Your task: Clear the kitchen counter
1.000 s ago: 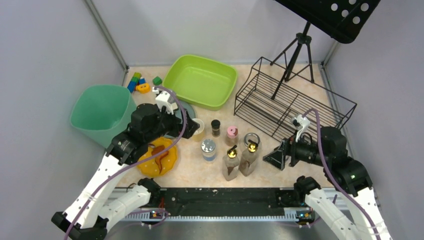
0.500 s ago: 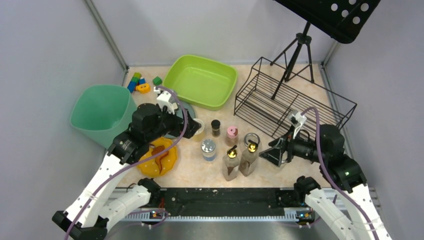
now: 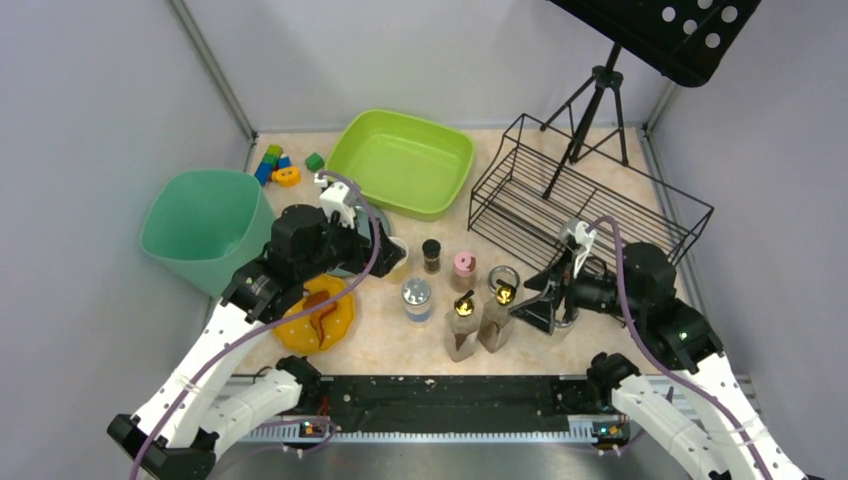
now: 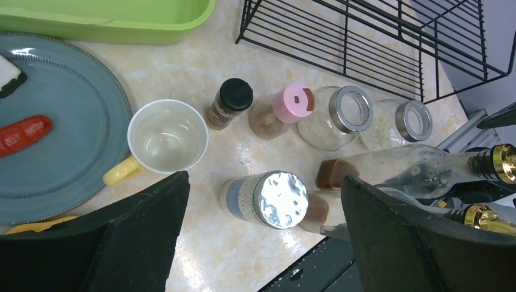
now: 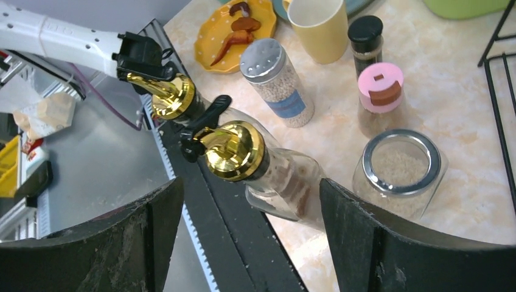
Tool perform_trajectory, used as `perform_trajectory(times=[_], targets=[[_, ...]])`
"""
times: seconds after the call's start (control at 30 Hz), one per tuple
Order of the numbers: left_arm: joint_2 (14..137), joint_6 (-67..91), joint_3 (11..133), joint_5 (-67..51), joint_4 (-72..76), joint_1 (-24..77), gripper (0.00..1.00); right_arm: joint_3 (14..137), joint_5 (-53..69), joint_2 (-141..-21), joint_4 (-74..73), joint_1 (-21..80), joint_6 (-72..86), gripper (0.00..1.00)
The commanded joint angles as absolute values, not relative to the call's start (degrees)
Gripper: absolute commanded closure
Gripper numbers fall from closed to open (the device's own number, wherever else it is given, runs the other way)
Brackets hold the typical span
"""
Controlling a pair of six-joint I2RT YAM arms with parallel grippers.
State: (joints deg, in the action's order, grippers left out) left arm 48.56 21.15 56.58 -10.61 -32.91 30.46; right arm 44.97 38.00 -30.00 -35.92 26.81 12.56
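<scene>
Beige-peach mottled kitchen counter (image 3: 390, 340) fills the cell floor. A black wire rack (image 3: 590, 205) stands at its back right. The left gripper (image 4: 261, 237) hangs wide open above a silver-lidded shaker (image 4: 280, 199). The right gripper (image 5: 243, 237) has its jaws wide, flanking a gold-capped bottle (image 5: 234, 152).

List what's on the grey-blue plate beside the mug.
The plate holds a red food piece and a white item at the picture's edge. The left finger is just clear of its near rim, and from above the arm hides most of it.
</scene>
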Motion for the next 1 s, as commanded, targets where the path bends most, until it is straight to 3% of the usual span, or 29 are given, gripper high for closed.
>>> perform_trajectory(times=[0.0,0.17,0.4,0.97], targets=[[48.6,21.4,55.9,-11.8,-29.5,30.5,0.01,44.9,38.2,-29.9,-32.2,29.7,7.5,0.19],[48.6,21.5,55.7,-12.2,-29.3,30.5,0.01,40.7,36.7,-32.7,-27.2,33.5,9.9,0.20],[48.9,21.5,55.1,-12.3,-29.1,30.5,0.01,38.8,25.1,-32.0,-22.9,41.2,10.1,0.22],[49.6,21.6,54.9,-12.8,-28.9,30.5,0.01,34.3,20.0,-28.4,-16.1,41.7,13.6,0.25]])
